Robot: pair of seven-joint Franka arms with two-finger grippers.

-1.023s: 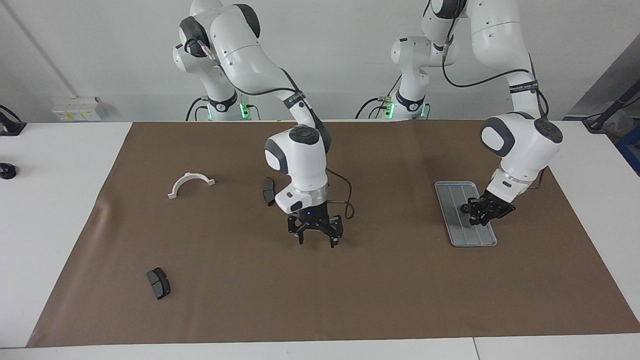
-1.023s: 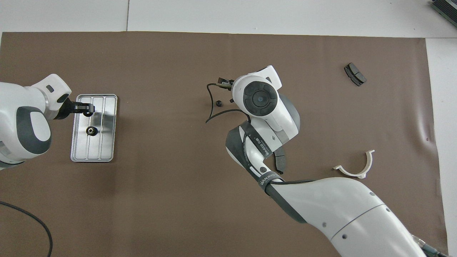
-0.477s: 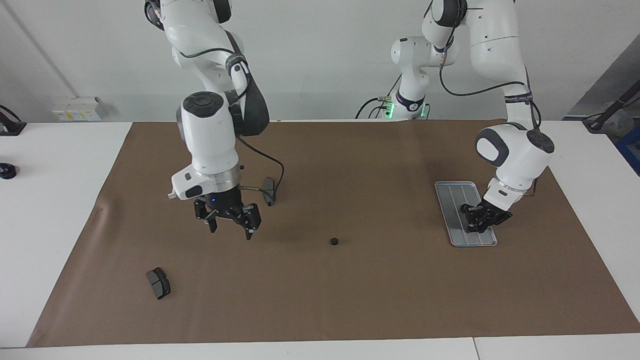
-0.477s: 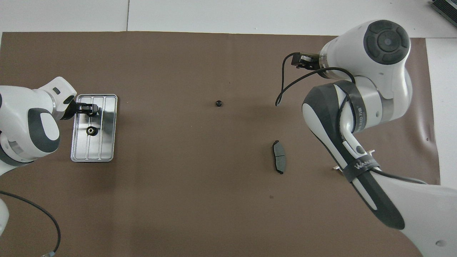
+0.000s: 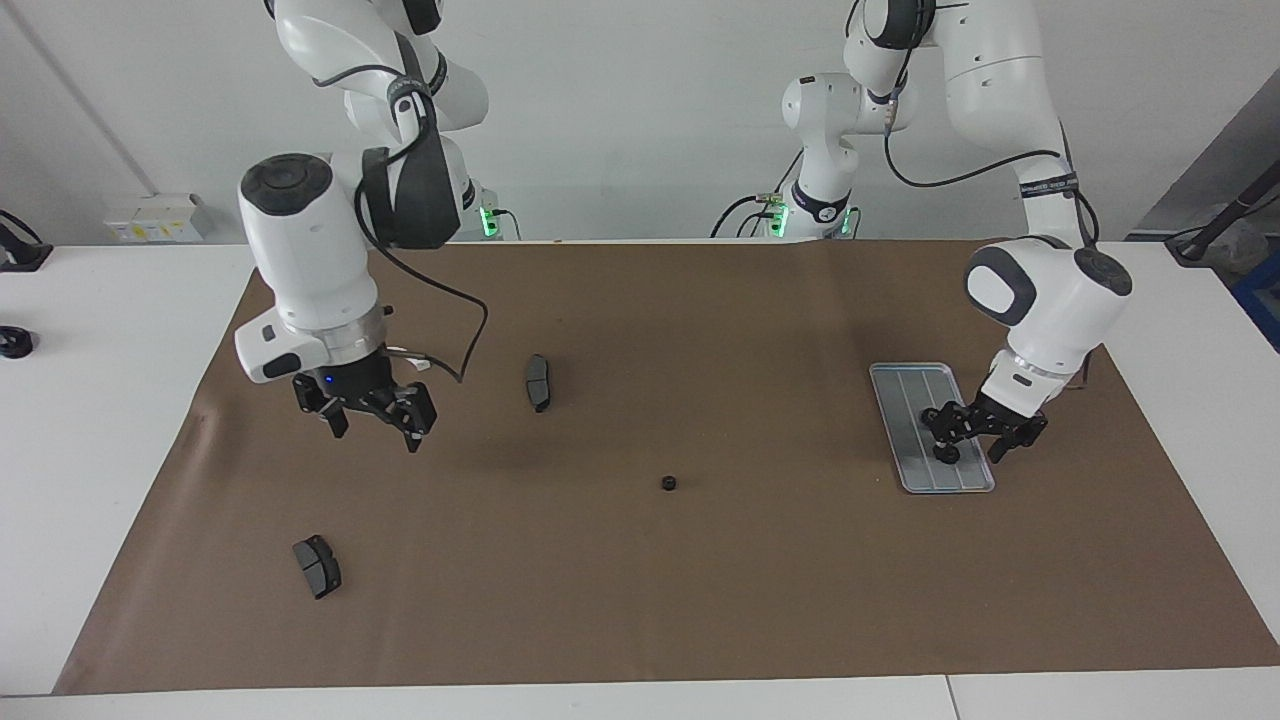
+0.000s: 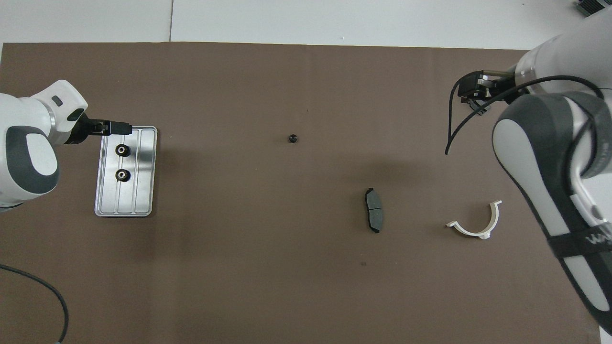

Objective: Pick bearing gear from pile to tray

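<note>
The silver tray (image 5: 905,400) lies on the brown mat toward the left arm's end and also shows in the overhead view (image 6: 143,191). Two black gears (image 6: 123,150) (image 6: 123,175) sit in it. My left gripper (image 5: 975,432) is open and empty just over the tray's end farther from the robots (image 6: 117,128). One black gear (image 5: 668,484) lies alone mid-mat (image 6: 293,138). My right gripper (image 5: 372,428) is open and empty, raised over the mat toward the right arm's end (image 6: 471,93).
One brake pad (image 5: 538,382) lies near the middle (image 6: 374,216). A second brake pad (image 5: 317,566) lies farther out, hidden under the right arm in the overhead view. The white half-ring bracket (image 6: 473,224) is hidden by the right arm in the facing view.
My right arm swung from mid-mat toward its own end, uncovering the lone gear. My left gripper let a second gear go into the tray and opened.
</note>
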